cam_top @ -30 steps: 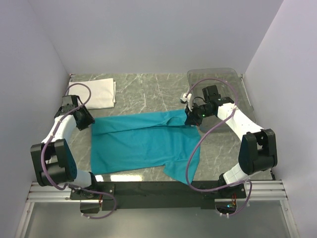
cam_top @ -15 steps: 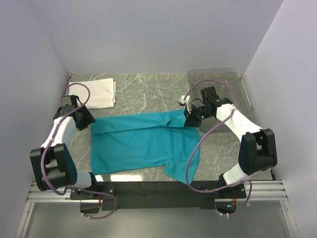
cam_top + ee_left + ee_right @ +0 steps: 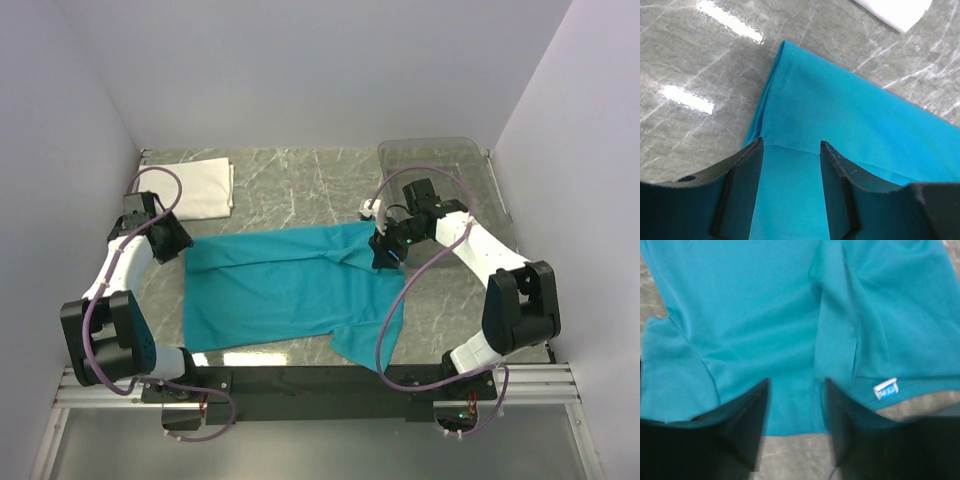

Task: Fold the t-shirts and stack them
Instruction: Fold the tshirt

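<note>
The teal t-shirt [image 3: 290,285] lies spread across the middle of the table, its far part folded over, and a sleeve hangs toward the near edge. The white t-shirt [image 3: 200,188] lies folded at the back left. My left gripper [image 3: 178,240] is at the teal shirt's far left corner. In the left wrist view it [image 3: 791,145] is open, with flat teal cloth [image 3: 840,100] under the gap. My right gripper [image 3: 385,252] is over the shirt's far right edge. In the right wrist view it [image 3: 796,382] is open above the teal cloth [image 3: 750,315], beside the neck label [image 3: 885,389].
A clear plastic bin [image 3: 440,160] stands at the back right, just behind the right arm. The marble table [image 3: 300,190] is walled in on the left, right and back. A corner of the white shirt [image 3: 895,10] shows at the top of the left wrist view.
The right gripper has opened, let go of the teal shirt's edge and shifted slightly toward the near side. The left gripper has hardly moved.
</note>
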{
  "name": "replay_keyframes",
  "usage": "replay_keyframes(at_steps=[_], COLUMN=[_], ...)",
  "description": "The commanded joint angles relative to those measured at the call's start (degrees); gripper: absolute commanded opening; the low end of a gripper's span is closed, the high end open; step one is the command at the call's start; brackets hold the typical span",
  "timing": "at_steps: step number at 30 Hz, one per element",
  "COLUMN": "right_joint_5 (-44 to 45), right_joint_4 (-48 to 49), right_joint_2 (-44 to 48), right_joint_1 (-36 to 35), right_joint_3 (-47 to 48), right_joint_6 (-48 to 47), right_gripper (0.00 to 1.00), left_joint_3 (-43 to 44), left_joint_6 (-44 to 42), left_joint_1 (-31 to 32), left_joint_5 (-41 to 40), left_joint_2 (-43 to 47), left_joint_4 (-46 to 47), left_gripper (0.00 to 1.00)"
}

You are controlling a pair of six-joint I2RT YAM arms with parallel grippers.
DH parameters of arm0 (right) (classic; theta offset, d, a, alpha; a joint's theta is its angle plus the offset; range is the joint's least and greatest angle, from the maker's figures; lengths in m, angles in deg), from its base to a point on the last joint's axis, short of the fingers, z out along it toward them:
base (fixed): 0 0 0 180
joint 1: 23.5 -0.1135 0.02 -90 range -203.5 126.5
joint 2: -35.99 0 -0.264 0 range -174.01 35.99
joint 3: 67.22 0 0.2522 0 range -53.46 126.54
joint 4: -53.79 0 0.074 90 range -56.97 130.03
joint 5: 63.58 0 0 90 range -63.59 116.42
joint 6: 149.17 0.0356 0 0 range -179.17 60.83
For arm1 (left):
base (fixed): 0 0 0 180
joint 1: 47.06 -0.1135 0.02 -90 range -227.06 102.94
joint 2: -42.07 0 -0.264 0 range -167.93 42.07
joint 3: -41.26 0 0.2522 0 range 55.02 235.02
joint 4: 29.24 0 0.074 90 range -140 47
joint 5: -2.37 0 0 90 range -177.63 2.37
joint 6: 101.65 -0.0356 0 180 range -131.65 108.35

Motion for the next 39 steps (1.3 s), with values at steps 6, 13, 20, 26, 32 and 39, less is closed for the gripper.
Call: replay_keyframes(at_steps=[6,13,20,26,32,39], right_joint_5=[-4.33,-12.80,-1.39,6.44,7.95,11.20], right_joint_4=[-7.91,-35.95,-2.87,12.37,6.77,2.19], right_joint_2=[6.57,5.08,13.61,7.03,-8.96,-15.04], right_joint_1=[-0.05,-1.71,-7.61,-5.32,-6.55,-10.77], right_joint_3=[8.23,-1.51,-15.15,-6.99,7.78,12.80], right_joint_6=[-6.42,-51.97,-14.41,-0.03,-3.27,-7.24], right_gripper=[0.64,0.65,0.61,0.60,0.60,0.59], left_joint_3=[1.89,0.32,-9.17,-11.56,-9.80,-11.12], left_joint_6=[3.64,9.17,11.64,12.17,11.12,11.11], left_joint_1=[-0.15,-0.41,-0.32,-0.32,-0.32,-0.32], left_joint_5=[3.61,10.80,13.10,14.69,15.04,15.39], left_joint_2=[12.75,16.74,23.84,27.02,27.72,29.30], left_joint_4=[-0.10,-4.81,-10.73,-10.46,-11.25,-11.25], left_gripper=[0.67,0.77,0.72,0.72,0.72,0.72])
